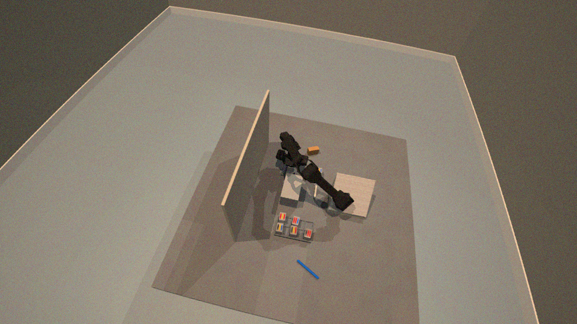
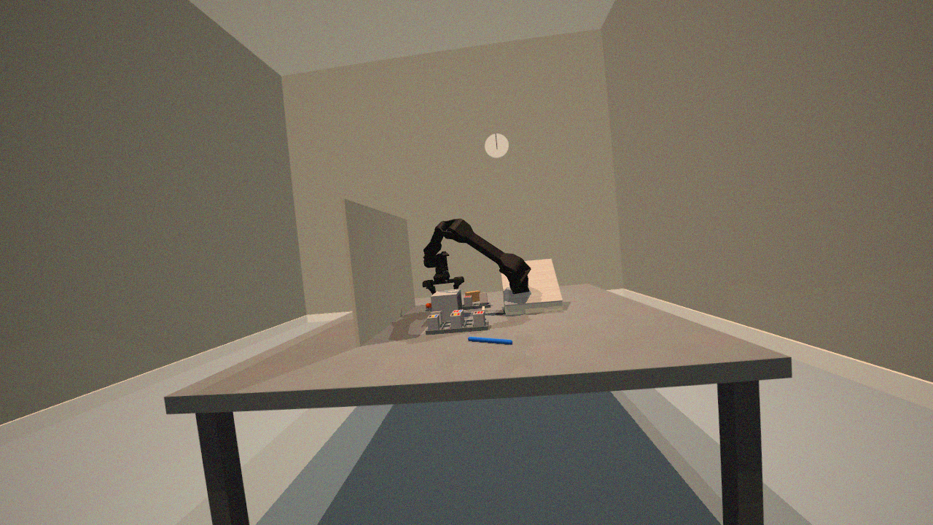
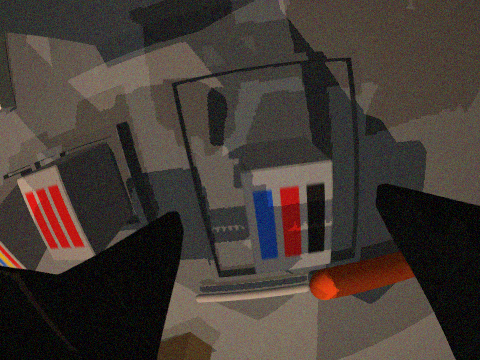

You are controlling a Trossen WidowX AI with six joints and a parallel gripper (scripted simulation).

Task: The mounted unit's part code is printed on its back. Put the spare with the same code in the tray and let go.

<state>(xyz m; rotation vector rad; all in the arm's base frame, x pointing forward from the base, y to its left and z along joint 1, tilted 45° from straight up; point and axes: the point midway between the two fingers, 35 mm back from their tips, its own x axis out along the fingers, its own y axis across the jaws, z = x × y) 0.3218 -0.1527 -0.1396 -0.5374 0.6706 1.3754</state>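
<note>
Spare (image 3: 288, 220) inside tray (image 3: 194, 160).

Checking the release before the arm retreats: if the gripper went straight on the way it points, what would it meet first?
Most likely the spare with blue, red and black stripes, lying inside the tray directly below the open gripper; how far below is unclear.

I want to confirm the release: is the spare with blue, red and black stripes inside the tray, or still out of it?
Inside. In the wrist view the striped spare sits within the tray's dark outline, and the open gripper holds nothing.
</note>
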